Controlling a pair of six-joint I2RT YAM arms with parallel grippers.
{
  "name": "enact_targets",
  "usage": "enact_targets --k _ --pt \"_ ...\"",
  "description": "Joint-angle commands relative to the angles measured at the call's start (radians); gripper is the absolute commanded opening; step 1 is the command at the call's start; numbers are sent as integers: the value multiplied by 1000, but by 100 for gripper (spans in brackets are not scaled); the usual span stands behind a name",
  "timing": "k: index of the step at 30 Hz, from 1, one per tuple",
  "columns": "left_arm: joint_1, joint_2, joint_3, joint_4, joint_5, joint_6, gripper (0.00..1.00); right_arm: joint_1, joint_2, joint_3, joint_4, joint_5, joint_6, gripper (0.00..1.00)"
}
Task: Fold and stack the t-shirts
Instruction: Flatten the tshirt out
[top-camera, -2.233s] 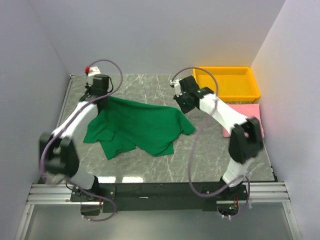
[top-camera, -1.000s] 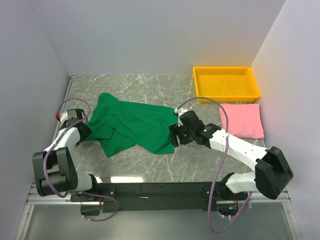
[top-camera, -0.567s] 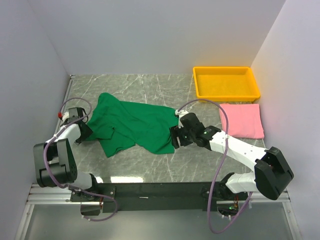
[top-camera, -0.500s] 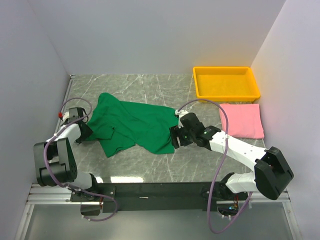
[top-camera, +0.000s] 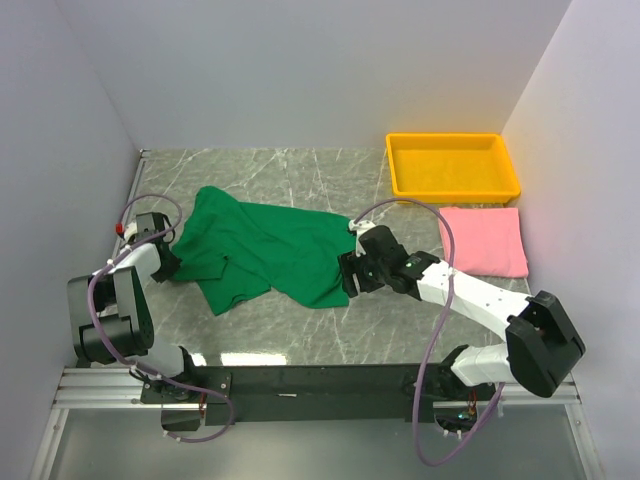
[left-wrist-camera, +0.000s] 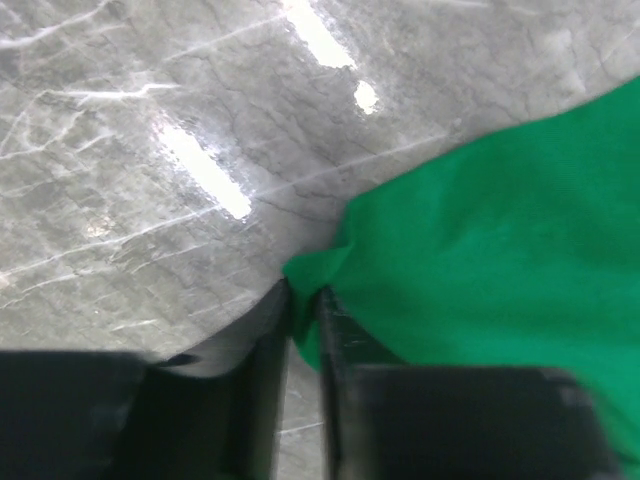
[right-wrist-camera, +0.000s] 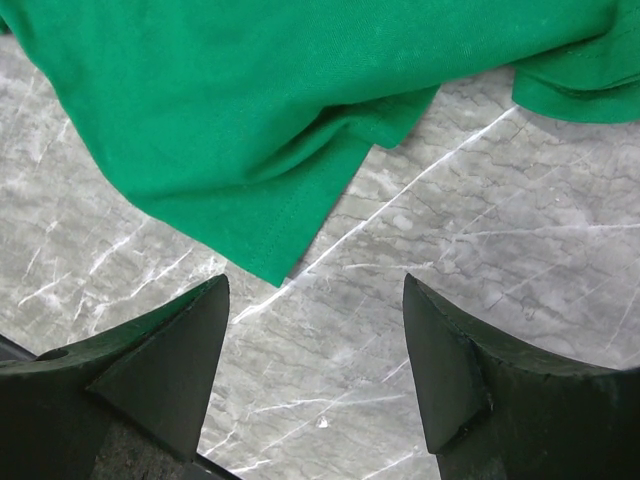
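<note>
The dark green t-shirt (top-camera: 270, 250) lies spread and rumpled on the marble table, left of centre. My left gripper (top-camera: 166, 262) sits low at its left edge. In the left wrist view the left gripper (left-wrist-camera: 303, 300) is shut on a corner of the green t-shirt (left-wrist-camera: 480, 230), with cloth pinched in the narrow gap. My right gripper (top-camera: 347, 280) hovers at the shirt's lower right hem. In the right wrist view the right gripper (right-wrist-camera: 315, 288) is open over bare marble, just short of the hem corner (right-wrist-camera: 275, 262). The pink t-shirt (top-camera: 483, 240) lies folded flat at the right.
A yellow plastic tray (top-camera: 453, 187) stands at the back right, just behind the pink t-shirt. White walls close in the table on the left, back and right. The right arm's cable (top-camera: 440, 235) loops above its forearm.
My left gripper has moved down and toward the front onto the green shirt's left edge and shut on the cloth. The right gripper has opened and moved to the hem.
</note>
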Motion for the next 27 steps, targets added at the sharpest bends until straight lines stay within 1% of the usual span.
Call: enact_targets --k 1,3,4,8,11,15,18,22,24,27 --pt "5 9 17 -1 20 -8 18 2 13 17 40 0 6 76" --pt "5 5 16 -1 22 -5 10 2 16 12 43 3 4 76" --pt "5 -1 14 -4 19 -3 1 2 18 8 44 3 6 76" --pt "5 -40 17 -23 5 2 1 2 22 8 35 9 9 76" --pt "5 -101 19 -39 -11 -8 1 2 38 11 32 5 23 76" --pt "5 -184 29 -66 -69 -2 1 2 85 28 12 9 58 75" --pt "5 -225 34 -73 -107 15 1 7 117 28 5 2 90 67" --pt "5 -258 31 -50 -87 22 1 48 162 63 -47 14 137 59" --pt "5 -267 42 -58 -90 25 1 73 179 77 -64 25 174 58" --pt "5 -288 40 -53 -95 26 1 90 213 103 -92 89 219 57"
